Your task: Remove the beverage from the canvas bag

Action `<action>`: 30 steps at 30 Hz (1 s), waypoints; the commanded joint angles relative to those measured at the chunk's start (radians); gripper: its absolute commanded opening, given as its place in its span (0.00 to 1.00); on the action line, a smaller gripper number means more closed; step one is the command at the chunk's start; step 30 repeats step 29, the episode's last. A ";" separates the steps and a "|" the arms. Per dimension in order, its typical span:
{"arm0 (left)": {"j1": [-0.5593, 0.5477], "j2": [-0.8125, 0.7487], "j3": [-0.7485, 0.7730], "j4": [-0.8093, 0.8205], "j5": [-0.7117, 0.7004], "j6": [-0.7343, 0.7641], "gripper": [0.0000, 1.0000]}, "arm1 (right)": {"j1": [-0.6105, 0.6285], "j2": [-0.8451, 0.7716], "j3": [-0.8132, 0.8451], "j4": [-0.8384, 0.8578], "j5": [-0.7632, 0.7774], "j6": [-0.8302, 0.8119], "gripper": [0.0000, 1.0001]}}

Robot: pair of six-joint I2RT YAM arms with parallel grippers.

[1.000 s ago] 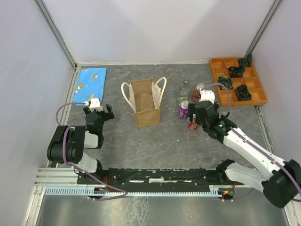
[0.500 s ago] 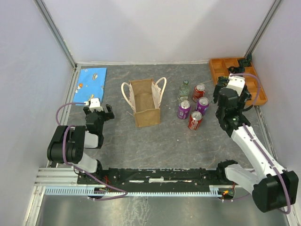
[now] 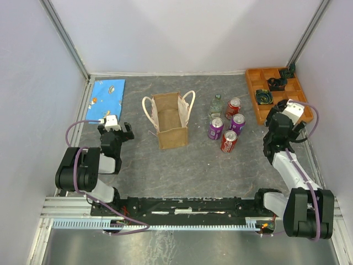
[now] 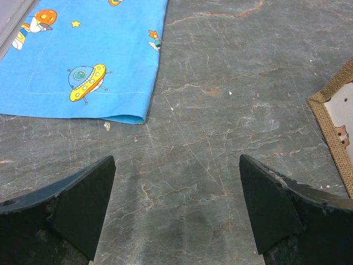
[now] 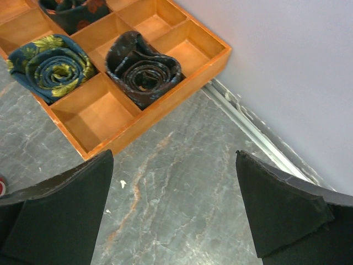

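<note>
Tan canvas bag (image 3: 171,122): boxy tote with cream loop handles, upright mid-table, mouth open.
Beverages: four red and purple cans (image 3: 229,141) plus a clear bottle (image 3: 216,106) — standing just right of the bag.
Left gripper (image 4: 176,165): jaws wide, holding nothing, over grey marbled table (image 4: 220,110).
Right gripper (image 5: 174,160): spread fully — empty, beside orange compartment tray (image 5: 160,118).

The right gripper (image 5: 174,160) hangs over the grey marbled table (image 5: 165,221), its 2 dark fingers (image 5: 60,210) set wide apart. Beyond them sits the orange tray (image 5: 160,110), 1 corner near the table's edge, where a metal rail (image 5: 256,132) meets the pale wall (image 5: 287,61). Separate compartments hold 3 rolled cloths: a blue-and-yellow floral roll (image 5: 49,66), a dark patterned roll (image 5: 143,66) and a third roll (image 5: 71,11) cut off at the top
</note>
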 commanded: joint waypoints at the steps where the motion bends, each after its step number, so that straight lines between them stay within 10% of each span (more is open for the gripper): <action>1: -0.007 -0.010 0.019 0.034 -0.020 0.046 0.99 | -0.001 0.012 -0.072 0.146 0.013 0.004 0.99; 30: -0.008 -0.010 0.018 0.034 -0.022 0.047 0.99 | 0.029 -0.001 -0.123 0.096 0.070 0.047 0.99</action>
